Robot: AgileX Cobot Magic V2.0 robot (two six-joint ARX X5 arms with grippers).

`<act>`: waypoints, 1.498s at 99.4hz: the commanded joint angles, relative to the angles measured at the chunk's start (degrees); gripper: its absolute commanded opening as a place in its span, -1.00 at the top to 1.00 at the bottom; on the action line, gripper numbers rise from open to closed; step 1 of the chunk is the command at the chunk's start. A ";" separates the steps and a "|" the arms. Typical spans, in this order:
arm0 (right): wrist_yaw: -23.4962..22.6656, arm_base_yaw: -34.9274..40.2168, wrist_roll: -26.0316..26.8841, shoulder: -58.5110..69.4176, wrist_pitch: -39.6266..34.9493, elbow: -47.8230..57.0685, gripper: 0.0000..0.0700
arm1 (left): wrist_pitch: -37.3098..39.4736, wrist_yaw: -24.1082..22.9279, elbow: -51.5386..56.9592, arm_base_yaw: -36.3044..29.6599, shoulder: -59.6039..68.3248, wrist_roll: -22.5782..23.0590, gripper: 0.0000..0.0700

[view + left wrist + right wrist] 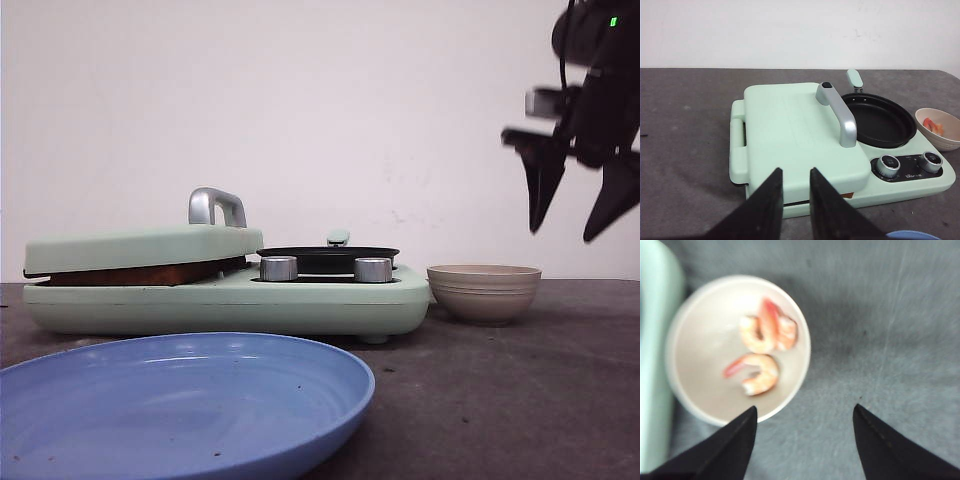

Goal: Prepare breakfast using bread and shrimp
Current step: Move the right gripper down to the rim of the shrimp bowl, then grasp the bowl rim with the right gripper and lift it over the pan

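My right gripper [805,440] hangs spread wide above the table to the right of the shrimp [760,347] bowl [690,390], not yet lined up over the shrimp.

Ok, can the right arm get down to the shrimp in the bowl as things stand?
Probably yes. The right gripper hangs open above the table, and the shrimp lie uncovered in the open bowl with nothing over them. The fingers sit a bit off to one side, so it would need to shift over first.
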 commanded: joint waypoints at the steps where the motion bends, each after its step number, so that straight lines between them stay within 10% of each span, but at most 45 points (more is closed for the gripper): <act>1: -0.26 -0.15 -0.61 2.23 0.94 1.44 -0.07 | 0.50 -0.20 0.04 -0.07 0.20 0.76 0.99; 75: -5.92 -0.52 2.45 10.64 7.89 1.49 -0.01 | 0.22 -0.20 0.04 -0.07 0.20 0.76 0.99; 102: -5.92 -0.28 2.62 12.17 8.68 1.49 1.00 | 0.20 -0.20 0.04 -0.07 0.20 0.76 0.99; 149: -7.45 -0.28 3.08 12.22 8.76 1.49 1.00 | 0.15 -0.20 0.04 -0.07 0.22 0.76 0.99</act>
